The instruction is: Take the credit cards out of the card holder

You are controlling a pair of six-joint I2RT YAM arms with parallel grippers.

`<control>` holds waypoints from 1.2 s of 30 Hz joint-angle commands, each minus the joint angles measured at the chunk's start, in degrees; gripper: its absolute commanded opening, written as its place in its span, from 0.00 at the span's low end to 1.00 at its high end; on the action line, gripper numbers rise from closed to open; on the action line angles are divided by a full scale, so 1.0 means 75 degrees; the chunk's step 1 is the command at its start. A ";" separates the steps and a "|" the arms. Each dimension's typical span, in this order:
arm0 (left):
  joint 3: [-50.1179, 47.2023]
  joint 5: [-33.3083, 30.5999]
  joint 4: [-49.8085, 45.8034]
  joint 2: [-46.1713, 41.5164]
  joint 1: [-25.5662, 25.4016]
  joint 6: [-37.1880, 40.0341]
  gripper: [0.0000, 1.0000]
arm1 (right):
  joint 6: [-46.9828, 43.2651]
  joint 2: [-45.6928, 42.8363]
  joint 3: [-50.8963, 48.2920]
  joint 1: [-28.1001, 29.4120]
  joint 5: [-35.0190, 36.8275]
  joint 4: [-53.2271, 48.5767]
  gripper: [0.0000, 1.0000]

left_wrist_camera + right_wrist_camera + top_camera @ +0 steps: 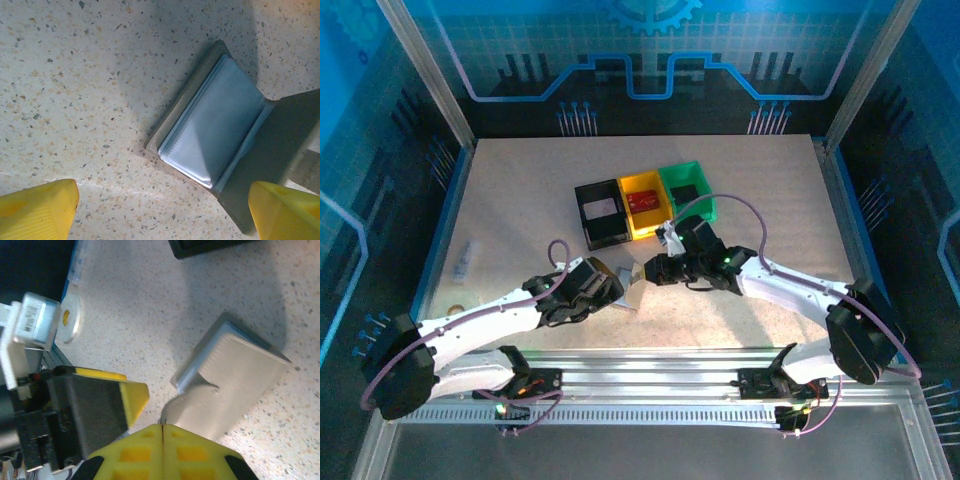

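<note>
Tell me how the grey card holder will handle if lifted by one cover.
Likely floppy: the card holder lies hinged open, one cover raised at the right gripper, so the rest should hang. Its see-through sleeves look glossy, probably slippery. Thin and flat, it seems light, apt to slide.

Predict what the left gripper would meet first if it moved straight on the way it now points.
Probably the card holder, lying open on the table ahead of the open left gripper, slightly off-centre. Depth is hard to judge from the wrist view.
</note>
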 commanded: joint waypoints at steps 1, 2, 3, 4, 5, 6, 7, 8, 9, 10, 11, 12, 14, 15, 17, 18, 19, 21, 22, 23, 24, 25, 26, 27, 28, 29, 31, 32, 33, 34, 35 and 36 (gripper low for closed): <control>-0.0146 -0.0011 -0.0056 -0.0062 0.0048 -0.0048 0.89 | 0.0207 -0.0102 -0.0456 -0.0187 -0.0003 0.0236 0.00; -0.0141 -0.0011 -0.0056 -0.0049 0.0050 -0.0050 0.89 | 0.0267 -0.0169 -0.0573 -0.0267 0.0050 0.0271 0.00; -0.0135 -0.0003 -0.0039 -0.0021 0.0046 -0.0045 0.89 | 0.0342 -0.0244 -0.0712 -0.0371 0.0121 0.0290 0.00; -0.0135 0.0013 -0.0011 0.0006 0.0045 -0.0042 0.89 | 0.0423 -0.0327 -0.0860 -0.0487 0.0151 0.0318 0.00; -0.0135 0.0030 0.0002 0.0027 0.0054 -0.0033 0.89 | 0.0488 -0.0414 -0.1007 -0.0600 0.0176 0.0370 0.00; -0.0135 0.0038 0.0014 0.0061 0.0048 -0.0039 0.90 | 0.0572 -0.0527 -0.1158 -0.0725 0.0246 0.0384 0.00; -0.0135 0.0041 0.0026 0.0079 0.0050 -0.0034 0.90 | 0.0634 -0.0638 -0.1323 -0.0838 0.0319 0.0405 0.00; -0.0135 0.0047 0.0027 0.0100 0.0062 -0.0041 0.90 | 0.0658 -0.0721 -0.1440 -0.0936 0.0387 0.0387 0.00; -0.0135 0.0047 0.0027 0.0103 0.0064 -0.0029 0.90 | 0.0681 -0.0783 -0.1529 -0.1035 0.0466 0.0283 0.00; -0.0134 0.0047 0.0047 0.0109 0.0061 -0.0027 0.90 | 0.0650 -0.0824 -0.1596 -0.1113 0.0545 0.0179 0.00; -0.0146 0.0047 0.0060 0.0115 0.0058 -0.0027 0.90 | 0.0608 -0.0828 -0.1625 -0.1164 0.0650 0.0061 0.00; -0.0155 0.0048 0.0079 0.0126 0.0065 -0.0024 0.90 | 0.0561 -0.0793 -0.1629 -0.1200 0.0759 -0.0117 0.00; -0.0147 0.0087 0.0130 0.0193 0.0065 -0.0025 0.90 | 0.0455 -0.0665 -0.1587 -0.1255 0.0961 -0.0410 0.00; -0.0135 0.0116 0.0152 0.0239 0.0060 -0.0026 0.90 | 0.0419 -0.0553 -0.1554 -0.1287 0.1100 -0.0629 0.00; -0.0123 0.0152 0.0207 0.0319 0.0061 -0.0039 0.91 | 0.0363 -0.0376 -0.1507 -0.1395 0.1345 -0.0838 0.00; -0.0112 0.0193 0.0225 0.0348 0.0058 -0.0050 0.91 | 0.0330 -0.0293 -0.1509 -0.1472 0.1466 -0.0967 0.00; -0.0111 0.0216 0.0248 0.0367 0.0060 -0.0050 0.91 | 0.0290 -0.0234 -0.1500 -0.1535 0.1608 -0.1074 0.00; -0.0123 0.0252 0.0273 0.0390 0.0059 -0.0049 0.91 | 0.0228 -0.0161 -0.1453 -0.1607 0.1903 -0.1277 0.00; -0.0123 0.0247 0.0273 0.0384 0.0056 -0.0045 0.91 | 0.0199 -0.0137 -0.1425 -0.1634 0.2006 -0.1373 0.00; -0.0135 0.0249 0.0267 0.0384 0.0062 -0.0052 0.92 | 0.0167 -0.0136 -0.1383 -0.1664 0.2099 -0.1447 0.00; -0.0146 0.0246 0.0261 0.0384 0.0063 -0.0045 0.92 | 0.0141 -0.0144 -0.1353 -0.1680 0.2202 -0.1536 0.00; -0.0158 0.0241 0.0246 0.0374 0.0060 -0.0047 0.92 | 0.0115 -0.0159 -0.1325 -0.1684 0.2333 -0.1579 0.00; -0.0180 0.0241 0.0249 0.0373 0.0059 -0.0053 0.92 | 0.0076 -0.0171 -0.1262 -0.1680 0.2461 -0.1677 0.00; -0.0199 0.0246 0.0260 0.0373 0.0064 -0.0061 0.92 | 0.0035 -0.0150 -0.1207 -0.1695 0.2549 -0.1765 0.00; -0.0215 0.0246 0.0270 0.0373 0.0061 -0.0063 0.92 | -0.0011 -0.0119 -0.1160 -0.1693 0.2605 -0.1796 0.00; -0.0237 0.0246 0.0284 0.0383 0.0065 -0.0065 0.92 | -0.0061 -0.0081 -0.1095 -0.1709 0.2632 -0.1848 0.00; -0.0252 0.0258 0.0306 0.0407 0.0056 -0.0059 0.93 | -0.0120 0.0003 -0.0977 -0.1727 0.2666 -0.1930 0.11; -0.0252 0.0268 0.0308 0.0428 0.0064 -0.0046 0.93 | -0.0170 0.0037 -0.0930 -0.1724 0.2644 -0.1959 0.11; -0.0246 0.0270 0.0316 0.0444 0.0065 -0.0037 0.93 | -0.0217 0.0052 -0.0888 -0.1730 0.2627 -0.1972 0.12; -0.0242 0.0285 0.0308 0.0454 0.0057 -0.0033 0.93 | -0.0226 0.0064 -0.0864 -0.1725 0.2639 -0.1990 0.14; -0.0240 0.0273 0.0296 0.0466 0.0063 -0.0027 0.93 | -0.0249 0.0067 -0.0830 -0.1730 0.2665 -0.2035 0.17; -0.0229 0.0270 0.0281 0.0466 0.0059 -0.0001 0.93 | -0.0282 0.0058 -0.0805 -0.1724 0.2687 -0.2064 0.20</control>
